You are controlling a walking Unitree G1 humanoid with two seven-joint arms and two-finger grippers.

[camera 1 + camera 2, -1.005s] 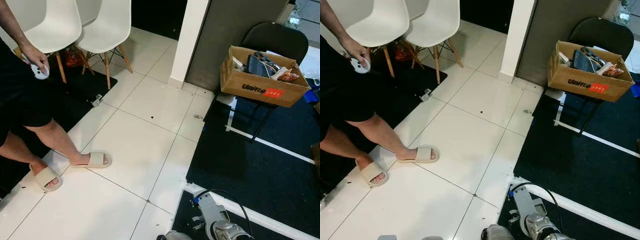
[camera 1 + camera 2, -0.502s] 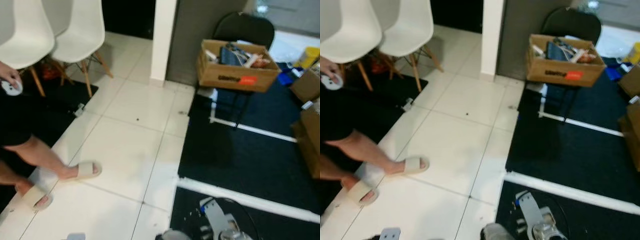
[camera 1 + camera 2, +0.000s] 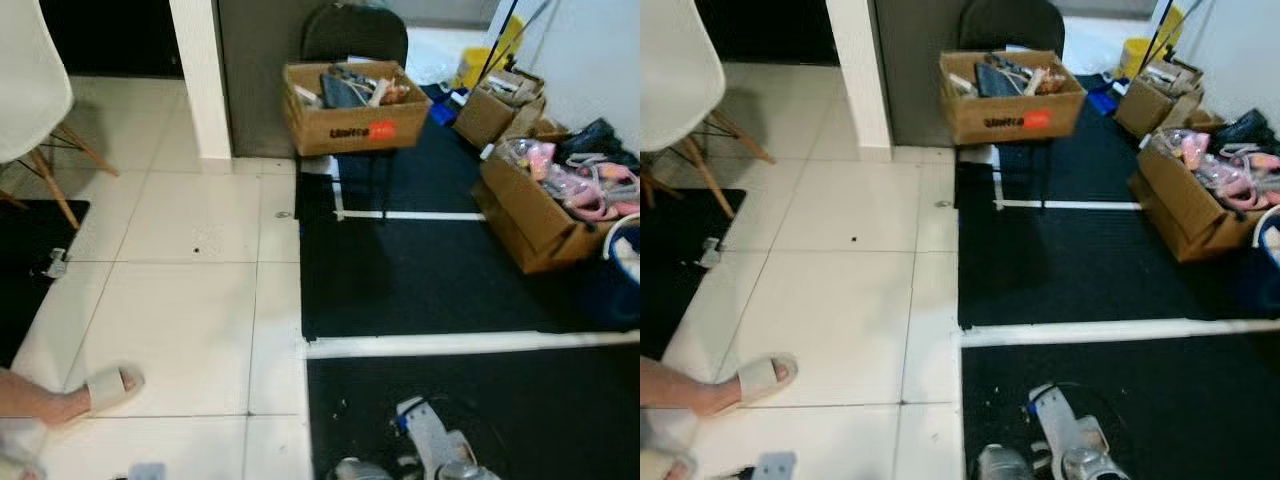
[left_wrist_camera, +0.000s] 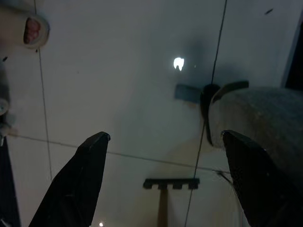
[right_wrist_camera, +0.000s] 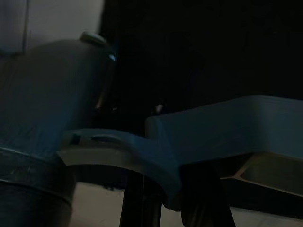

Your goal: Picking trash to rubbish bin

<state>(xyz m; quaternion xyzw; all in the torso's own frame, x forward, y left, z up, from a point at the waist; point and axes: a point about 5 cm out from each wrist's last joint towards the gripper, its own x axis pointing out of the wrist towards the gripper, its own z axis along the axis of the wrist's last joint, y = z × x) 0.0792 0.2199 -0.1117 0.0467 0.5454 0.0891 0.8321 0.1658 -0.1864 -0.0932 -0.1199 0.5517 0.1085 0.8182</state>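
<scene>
My head camera has swung to the right since half a second ago: the person, who filled the left side, is down to a lower leg and two sandalled feet [image 3: 758, 380] at the bottom left, and only one white chair [image 3: 30, 85] shows where there were two. More of the black mat [image 3: 440, 260] has come into sight, crossed by two white tape lines. I count three cardboard boxes: one box on the black chair [image 3: 345, 105] with an orange label, one box of pink and white odds and ends [image 3: 545, 200] on the mat at right, and one smaller box [image 3: 495, 105] behind it. A yellow container [image 3: 472, 66] stands beyond that. I cannot pick out a rubbish bin or a particular piece of trash.

My left gripper [image 4: 163, 175] hangs over the white tiles with its two fingers spread wide, nothing between them. The right wrist view is too dark; I cannot tell how the right gripper's fingers stand.
</scene>
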